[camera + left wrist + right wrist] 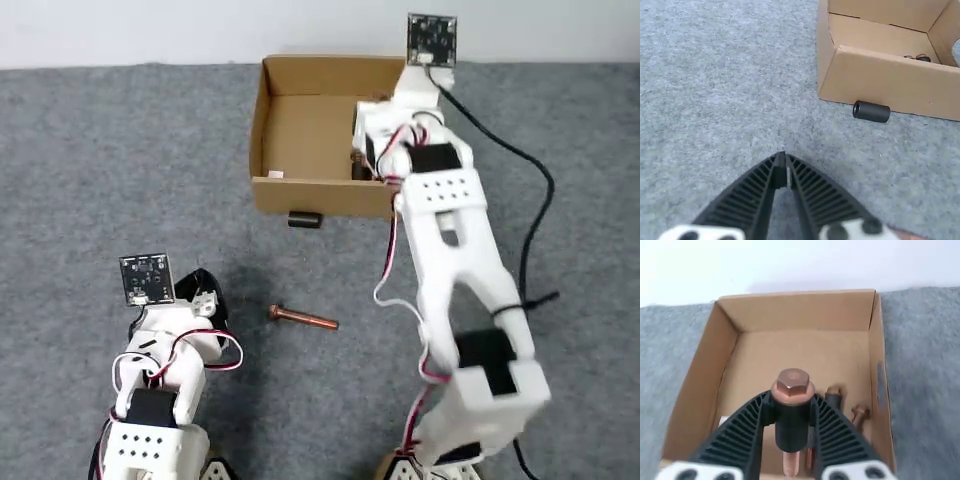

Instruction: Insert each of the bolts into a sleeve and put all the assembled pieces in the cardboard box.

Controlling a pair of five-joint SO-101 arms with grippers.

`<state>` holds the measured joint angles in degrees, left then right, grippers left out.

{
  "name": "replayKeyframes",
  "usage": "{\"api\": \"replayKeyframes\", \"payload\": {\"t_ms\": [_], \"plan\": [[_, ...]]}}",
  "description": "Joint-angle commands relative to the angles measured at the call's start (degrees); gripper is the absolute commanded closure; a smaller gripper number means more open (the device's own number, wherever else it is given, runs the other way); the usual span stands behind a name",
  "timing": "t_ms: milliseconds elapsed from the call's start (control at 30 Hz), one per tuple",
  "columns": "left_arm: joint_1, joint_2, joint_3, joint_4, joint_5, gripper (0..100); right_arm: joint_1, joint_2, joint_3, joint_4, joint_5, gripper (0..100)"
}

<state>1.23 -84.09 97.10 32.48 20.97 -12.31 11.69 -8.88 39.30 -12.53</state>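
My right gripper (791, 427) hangs over the cardboard box (800, 310), shut on an assembled piece (792, 412): a copper bolt pushed through a black sleeve. Two more assembled pieces (845, 402) lie on the box floor near the right wall. In the high view the right arm (450, 230) stretches to the box (300, 105). A loose copper bolt (303, 318) lies on the grey carpet, right of the left arm (165, 340). A loose black sleeve (304, 219) (871, 111) rests against the box's front wall. My left gripper (782, 167) is shut and holds nothing, low over the carpet.
Grey carpet (120, 160) covers the whole table, with free room left of the box. A small white label (275, 175) sits in the box's front left corner. A black cable (530, 210) trails from the right arm's camera.
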Motion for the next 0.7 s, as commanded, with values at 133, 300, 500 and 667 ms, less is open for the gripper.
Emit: {"api": "replayKeyframes", "payload": {"t_ms": [133,300,500,667], "plan": [[-0.35,-0.26,-0.31,0.44,-0.44,100,0.57,10.42,-17.05,-1.71,-0.18,99.1],[-0.35,-0.26,-0.31,0.44,-0.44,100,0.57,17.54,-24.18,-1.8,-0.09,99.1],[-0.35,-0.26,-0.31,0.44,-0.44,100,-0.75,25.45,-29.1,-1.8,6.77,99.1],[-0.35,-0.26,-0.31,0.44,-0.44,100,-2.15,30.55,-32.26,-1.54,11.43,99.0]]}}
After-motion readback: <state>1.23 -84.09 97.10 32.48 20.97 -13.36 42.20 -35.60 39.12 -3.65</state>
